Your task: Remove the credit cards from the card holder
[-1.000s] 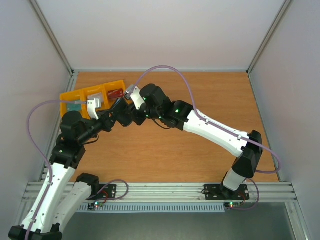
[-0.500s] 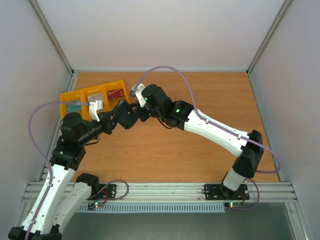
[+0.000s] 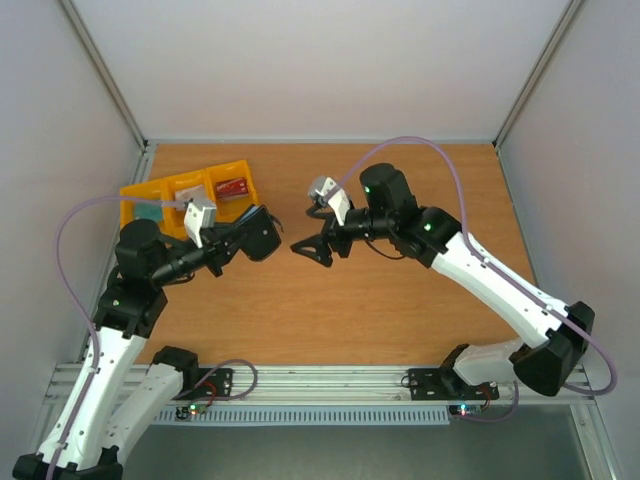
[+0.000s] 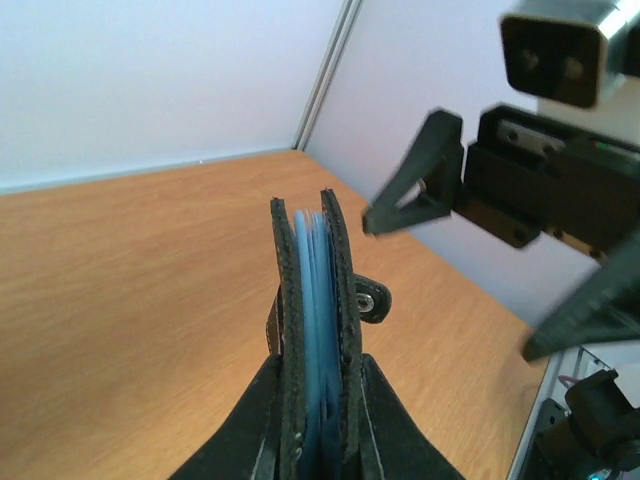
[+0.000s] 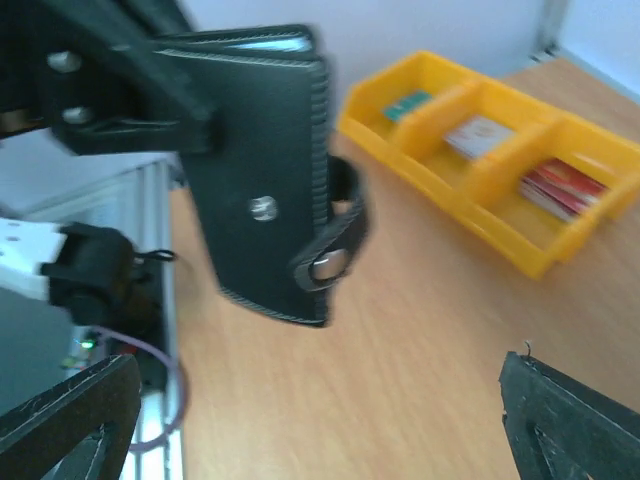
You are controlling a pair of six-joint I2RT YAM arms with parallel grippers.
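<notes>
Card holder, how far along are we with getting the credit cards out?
Done: the left gripper holds the card holder folded, up off the table. In hand: the right gripper is open and empty, facing it without touching. Left: all the credit cards; none sticks out yet.

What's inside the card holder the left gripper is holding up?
Between the black covers of the card holder, only blue inner layers show, edge-on. Whether credit cards sit inside cannot be seen.
</notes>
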